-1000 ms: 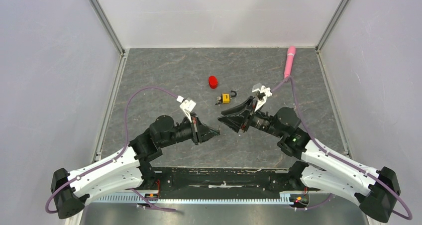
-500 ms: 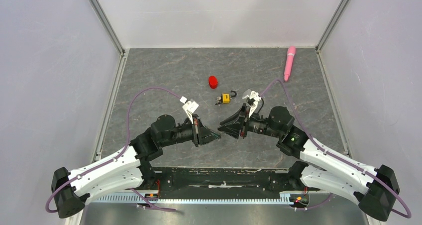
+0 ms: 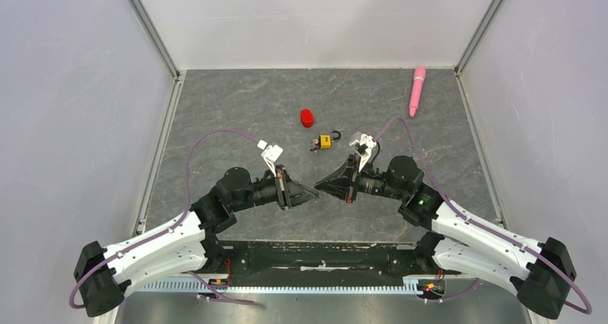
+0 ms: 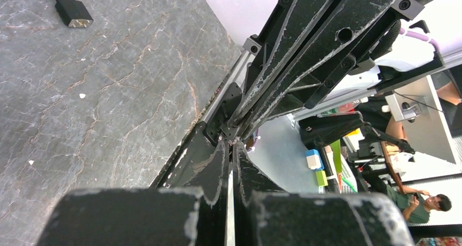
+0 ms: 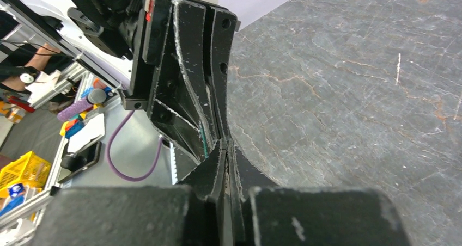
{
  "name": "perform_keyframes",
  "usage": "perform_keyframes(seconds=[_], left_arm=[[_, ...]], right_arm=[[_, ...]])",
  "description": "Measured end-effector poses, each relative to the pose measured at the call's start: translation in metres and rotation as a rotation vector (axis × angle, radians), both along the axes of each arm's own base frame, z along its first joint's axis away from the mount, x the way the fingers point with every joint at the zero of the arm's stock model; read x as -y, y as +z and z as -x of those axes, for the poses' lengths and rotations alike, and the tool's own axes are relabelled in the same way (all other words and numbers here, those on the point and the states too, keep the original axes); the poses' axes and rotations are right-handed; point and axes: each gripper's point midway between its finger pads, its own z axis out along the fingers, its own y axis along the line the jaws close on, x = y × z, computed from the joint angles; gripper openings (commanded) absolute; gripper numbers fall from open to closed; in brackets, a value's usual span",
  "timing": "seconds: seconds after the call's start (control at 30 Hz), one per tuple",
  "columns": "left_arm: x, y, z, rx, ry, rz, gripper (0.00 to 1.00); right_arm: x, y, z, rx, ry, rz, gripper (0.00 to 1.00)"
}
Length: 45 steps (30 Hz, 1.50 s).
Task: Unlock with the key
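Dark grey table [image 3: 236, 109] veined with rusty-brown cracks, matte black left gripper [image 3: 312, 193] and right gripper [image 3: 319, 187] with edges scuffed white, yellow padlock [image 3: 325, 142] just beyond the jaws, red cap [image 3: 307, 117] farther out, pink pen [image 3: 416, 91] well past the right jaws, purple cables [image 3: 215, 132], white arms [image 3: 165, 241].

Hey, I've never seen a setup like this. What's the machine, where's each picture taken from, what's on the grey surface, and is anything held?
A left arm and a right arm, both robotic, are bolted to a table. One camera looks down from above; one sits on each wrist, looking along its jaws. Both pairs are shut, tip to tip. On the table lie a yellow padlock, a red cylinder and a pink stick. Whether a key is pinched is too small to tell.
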Motion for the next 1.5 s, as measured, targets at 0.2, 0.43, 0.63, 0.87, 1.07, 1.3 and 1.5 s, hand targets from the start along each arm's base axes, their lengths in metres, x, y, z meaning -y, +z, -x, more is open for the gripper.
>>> perform_keyframes(seconds=[0.2,0.43,0.63,0.87,1.07,1.3,1.5], left_arm=[[0.000,0.001,0.000,-0.004,-0.007,0.028,0.19],[-0.004,-0.005,-0.002,-0.013,0.029,0.067,0.49],[-0.010,-0.004,-0.006,0.006,0.071,0.122,0.49],[-0.011,0.004,-0.009,0.045,0.090,0.194,0.49],[-0.007,0.018,-0.010,0.084,0.078,0.254,0.49],[0.001,0.016,-0.008,0.074,0.039,0.265,0.47],[0.002,0.017,-0.005,0.052,0.020,0.277,0.47]], right_arm=[[-0.001,0.002,0.002,-0.014,0.005,-0.024,0.00],[-0.001,0.000,0.003,-0.050,0.002,-0.060,0.00],[0.000,0.001,0.002,-0.082,-0.008,-0.092,0.00],[0.000,0.008,0.002,-0.103,-0.008,-0.142,0.00],[0.000,0.006,0.003,-0.125,-0.004,-0.165,0.00],[-0.001,0.004,0.004,-0.147,-0.003,-0.178,0.00],[0.003,0.009,-0.001,-0.134,-0.030,-0.193,0.00]])
